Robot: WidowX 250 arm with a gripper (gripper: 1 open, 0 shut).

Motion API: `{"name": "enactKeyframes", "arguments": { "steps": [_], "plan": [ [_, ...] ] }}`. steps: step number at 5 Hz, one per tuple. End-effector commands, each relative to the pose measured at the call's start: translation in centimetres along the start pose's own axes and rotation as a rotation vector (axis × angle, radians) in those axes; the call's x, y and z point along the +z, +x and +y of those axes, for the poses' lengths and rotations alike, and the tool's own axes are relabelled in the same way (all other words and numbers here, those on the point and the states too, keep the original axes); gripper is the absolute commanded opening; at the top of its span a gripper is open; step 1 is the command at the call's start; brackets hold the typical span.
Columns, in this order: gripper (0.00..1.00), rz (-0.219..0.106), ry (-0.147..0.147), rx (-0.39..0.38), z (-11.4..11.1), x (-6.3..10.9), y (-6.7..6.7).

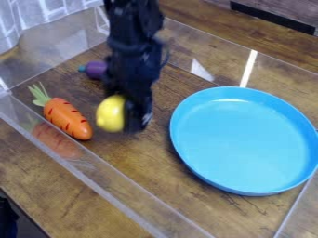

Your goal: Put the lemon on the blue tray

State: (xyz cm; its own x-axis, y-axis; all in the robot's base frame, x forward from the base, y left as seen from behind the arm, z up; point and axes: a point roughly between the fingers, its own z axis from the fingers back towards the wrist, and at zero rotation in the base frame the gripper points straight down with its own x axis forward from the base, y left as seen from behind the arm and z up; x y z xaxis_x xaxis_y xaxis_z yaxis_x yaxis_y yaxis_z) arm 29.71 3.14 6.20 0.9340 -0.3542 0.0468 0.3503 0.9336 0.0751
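Observation:
The yellow lemon (111,113) hangs clear of the wooden table, pinched in my black gripper (123,116), which points straight down and is shut on it. The picture is motion-blurred around the arm. To the right, the round blue tray (236,158) lies flat on the table with nothing in it, a short gap away from the gripper.
An orange carrot with green leaves (65,116) lies on the table just left of the lemon. A purple eggplant (93,69) peeks out behind the arm. A clear plastic wall stands on the left part of the wooden table.

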Motion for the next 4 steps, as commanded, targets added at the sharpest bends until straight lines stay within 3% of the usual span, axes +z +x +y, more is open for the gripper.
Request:
{"name": "enactKeyframes", "arguments": {
  "steps": [1, 2, 4],
  "plan": [
    [0.00, -0.088, 0.051, 0.002, -0.3, 3.3, 2.6],
    [0.00, -0.092, 0.045, -0.013, -1.5, 2.9, 3.3],
    [0.00, -0.104, 0.038, 0.004, -2.2, 2.4, 3.3]
  ]
}}
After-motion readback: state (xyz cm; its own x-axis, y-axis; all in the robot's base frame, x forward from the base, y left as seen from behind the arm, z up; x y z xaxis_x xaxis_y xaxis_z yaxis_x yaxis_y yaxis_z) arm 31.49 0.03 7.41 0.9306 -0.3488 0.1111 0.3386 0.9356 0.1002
